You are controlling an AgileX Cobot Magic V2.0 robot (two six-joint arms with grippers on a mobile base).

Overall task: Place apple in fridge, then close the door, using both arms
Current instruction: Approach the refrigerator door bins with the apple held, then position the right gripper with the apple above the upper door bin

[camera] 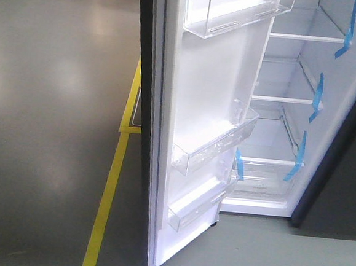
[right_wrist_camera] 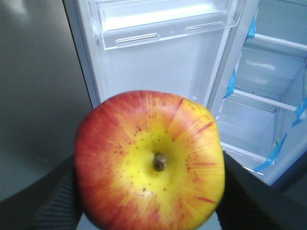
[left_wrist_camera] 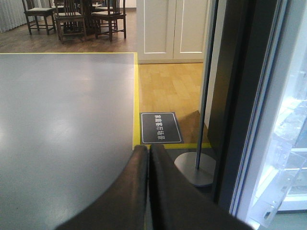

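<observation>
The red and yellow apple point(right_wrist_camera: 149, 163) fills the lower right wrist view, stem end toward the camera, with my right gripper point(right_wrist_camera: 149, 196) shut on it, one dark finger on each side. Behind it stands the fridge point(right_wrist_camera: 268, 96), open, its white interior showing glass shelves and blue tape. The door point(camera: 198, 110) swings wide toward me, its white inside carrying clear bins. My left gripper point(left_wrist_camera: 148, 149) is shut and empty, hanging over the grey floor just left of the door's dark outer edge point(left_wrist_camera: 240, 96). Neither gripper shows in the front view.
A yellow floor line point(camera: 108, 195) runs along the left of the door. A thin pole on a round grey base point(left_wrist_camera: 195, 167) stands close behind the door's edge. A dark floor sign point(left_wrist_camera: 160, 127), white cabinets point(left_wrist_camera: 172, 28) and dark wooden chairs point(left_wrist_camera: 72, 19) lie further back.
</observation>
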